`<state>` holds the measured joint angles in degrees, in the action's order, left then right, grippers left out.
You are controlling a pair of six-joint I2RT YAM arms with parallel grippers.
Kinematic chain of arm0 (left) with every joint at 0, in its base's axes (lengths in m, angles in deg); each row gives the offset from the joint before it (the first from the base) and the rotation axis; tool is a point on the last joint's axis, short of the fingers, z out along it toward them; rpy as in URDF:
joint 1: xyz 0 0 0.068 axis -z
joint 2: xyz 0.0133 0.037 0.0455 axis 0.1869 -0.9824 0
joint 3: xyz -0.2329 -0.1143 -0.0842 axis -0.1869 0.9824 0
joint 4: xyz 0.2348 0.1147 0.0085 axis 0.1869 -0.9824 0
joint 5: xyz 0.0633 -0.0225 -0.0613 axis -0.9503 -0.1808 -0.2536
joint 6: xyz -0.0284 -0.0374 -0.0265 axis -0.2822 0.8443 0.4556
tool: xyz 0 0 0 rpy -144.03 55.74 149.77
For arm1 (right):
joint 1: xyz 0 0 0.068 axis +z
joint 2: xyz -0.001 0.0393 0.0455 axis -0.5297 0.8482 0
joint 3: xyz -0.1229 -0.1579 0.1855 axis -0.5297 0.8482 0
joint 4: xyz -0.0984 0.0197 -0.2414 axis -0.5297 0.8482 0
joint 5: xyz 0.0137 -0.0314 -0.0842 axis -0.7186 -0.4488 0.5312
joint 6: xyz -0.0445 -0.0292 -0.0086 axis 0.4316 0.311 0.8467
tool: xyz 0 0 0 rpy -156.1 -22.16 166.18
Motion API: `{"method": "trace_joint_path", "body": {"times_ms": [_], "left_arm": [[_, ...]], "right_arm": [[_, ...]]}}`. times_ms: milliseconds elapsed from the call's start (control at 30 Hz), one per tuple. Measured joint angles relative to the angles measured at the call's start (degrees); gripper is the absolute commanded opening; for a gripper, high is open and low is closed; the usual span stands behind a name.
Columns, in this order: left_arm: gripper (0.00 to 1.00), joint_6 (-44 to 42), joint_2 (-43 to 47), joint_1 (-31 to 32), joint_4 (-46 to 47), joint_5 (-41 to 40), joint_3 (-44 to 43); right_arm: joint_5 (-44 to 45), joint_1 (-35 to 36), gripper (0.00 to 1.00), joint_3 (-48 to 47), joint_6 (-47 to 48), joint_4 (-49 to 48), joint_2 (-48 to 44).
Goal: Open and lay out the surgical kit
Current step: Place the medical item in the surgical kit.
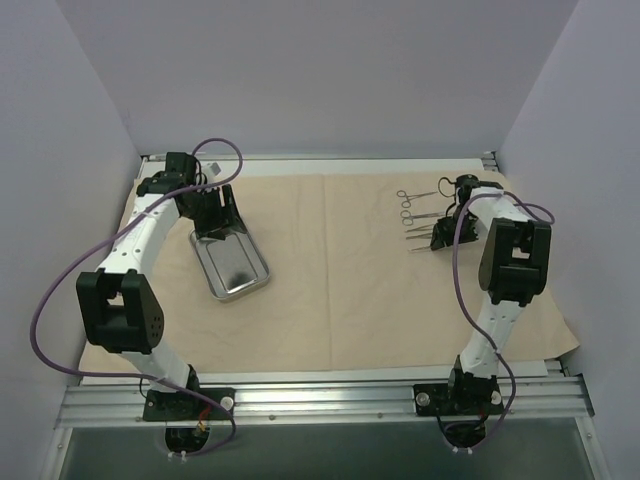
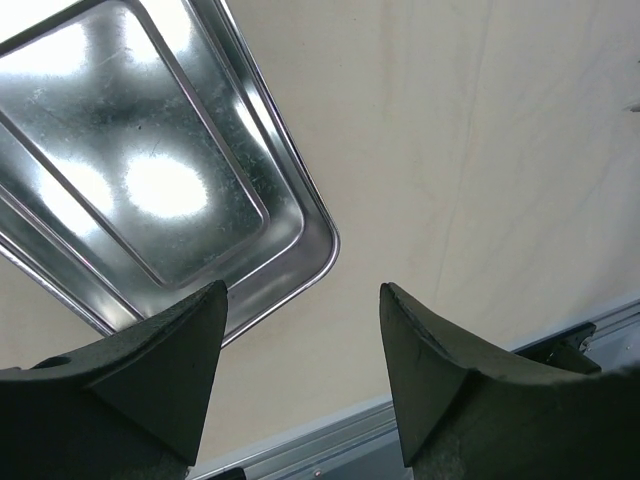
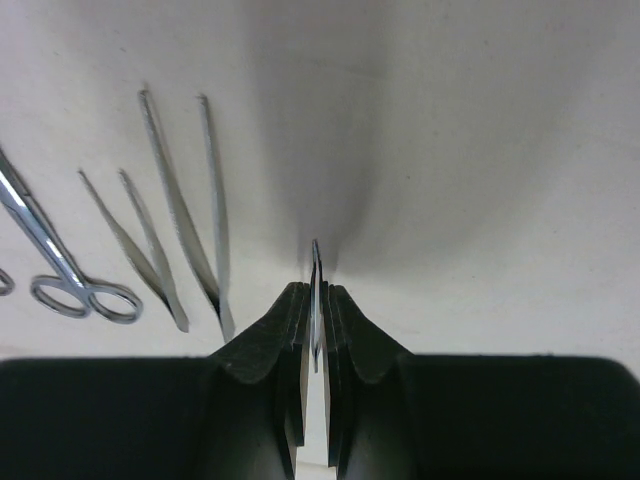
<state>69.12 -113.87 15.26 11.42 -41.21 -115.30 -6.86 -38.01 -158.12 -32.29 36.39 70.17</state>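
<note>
Now, the cloth (image 1: 350, 290) lies opened out flat, covering most of the counter (image 1: 320, 373). On its left half sits the tray (image 1: 232, 262), shiny steel, set at a slant with one short end toward the far left corner.

The left fingers (image 2: 170, 360) hang spread wide over that far end of the tray, gripping nothing. From the left wrist view, the tray's rounded corner shows just past one tip, and bare cloth fills the gap.

Over on the right, the instruments (image 1: 415, 212) lie close together on the far right part of the cloth, ring handles pointing left. The right fingers (image 3: 280, 340) are clamped tight on a thin metal piece (image 3: 316, 265), seen edge-on and held low over the cloth. Which kind of instrument it is cannot be told.

Just to the left of it in the right wrist view, long tweezers (image 3: 185, 215) and short tweezers (image 3: 130, 235) lie side by side. A ring-handled tool (image 3: 55, 265) lies beyond them at the frame's edge.
</note>
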Motion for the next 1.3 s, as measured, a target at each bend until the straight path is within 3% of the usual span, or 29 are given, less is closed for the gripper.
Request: {"method": "trace_joint_path", "body": {"times_ms": [667, 1100, 1300], "left_arm": [[0.7, 0.0, -4.2, -0.9, -0.1, 0.8, -3.3], [0.7, 0.0, -4.2, -0.9, -0.1, 0.9, -3.4], [0.71, 0.1, -4.2, -0.9, -0.1, 0.9, -3.4]], "right_arm": [[0.0, -0.4, 0.0, -2.8, 0.0, -0.8, 3.4], [-0.1, -0.7, 0.31, -3.2, 0.9, -0.7, 4.0], [0.3, -0.7, 0.35, -3.7, 1.9, 0.0, 4.0]]}}
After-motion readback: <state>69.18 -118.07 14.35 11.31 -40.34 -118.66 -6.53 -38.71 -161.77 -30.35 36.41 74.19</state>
